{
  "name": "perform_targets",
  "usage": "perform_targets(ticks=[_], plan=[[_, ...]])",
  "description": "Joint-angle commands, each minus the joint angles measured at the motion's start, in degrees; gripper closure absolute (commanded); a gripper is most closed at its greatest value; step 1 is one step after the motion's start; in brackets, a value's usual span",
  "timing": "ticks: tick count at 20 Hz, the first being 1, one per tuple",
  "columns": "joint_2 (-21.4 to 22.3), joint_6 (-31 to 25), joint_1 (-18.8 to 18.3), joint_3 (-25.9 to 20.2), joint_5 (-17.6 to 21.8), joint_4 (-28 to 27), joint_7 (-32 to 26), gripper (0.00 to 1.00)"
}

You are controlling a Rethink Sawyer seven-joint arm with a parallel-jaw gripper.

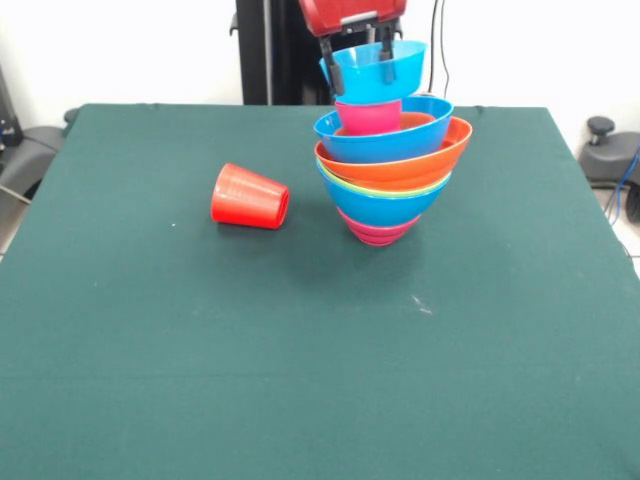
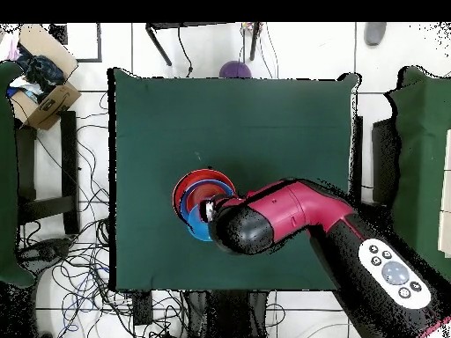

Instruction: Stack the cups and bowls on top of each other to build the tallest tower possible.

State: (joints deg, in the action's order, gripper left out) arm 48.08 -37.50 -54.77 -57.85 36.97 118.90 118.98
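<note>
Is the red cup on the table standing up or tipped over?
Tipped over. In the front view the red cup lies on its side on the green table, open mouth facing left away from the tower, apart from it.

Red-and-black arm reaches from robot-side edge of bench, slanting in from corner region toward bench middle, wrist housing bulky and rounded above. Gripper hangs near far edge in front view, pointing straight down from red housing. Dark fingers spread fully open at light blue bowl, not clamped on it, bowl resting tilted on top of stack. In overhead view, wrist hides fingertips entirely.
</note>
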Motion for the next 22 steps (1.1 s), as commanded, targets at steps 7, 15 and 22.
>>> perform_targets(ticks=[7, 15, 22], plan=[[0.06, -5.45, -0.09, 1.16, 1.19, -1.02, -10.66, 0.0], [1.77, -6.08, 0.26, 0.34, -0.71, -0.46, -10.14, 0.0], [1.12, -5.77, 1.36, 1.05, -0.2, -1.15, -9.57, 0.0]])
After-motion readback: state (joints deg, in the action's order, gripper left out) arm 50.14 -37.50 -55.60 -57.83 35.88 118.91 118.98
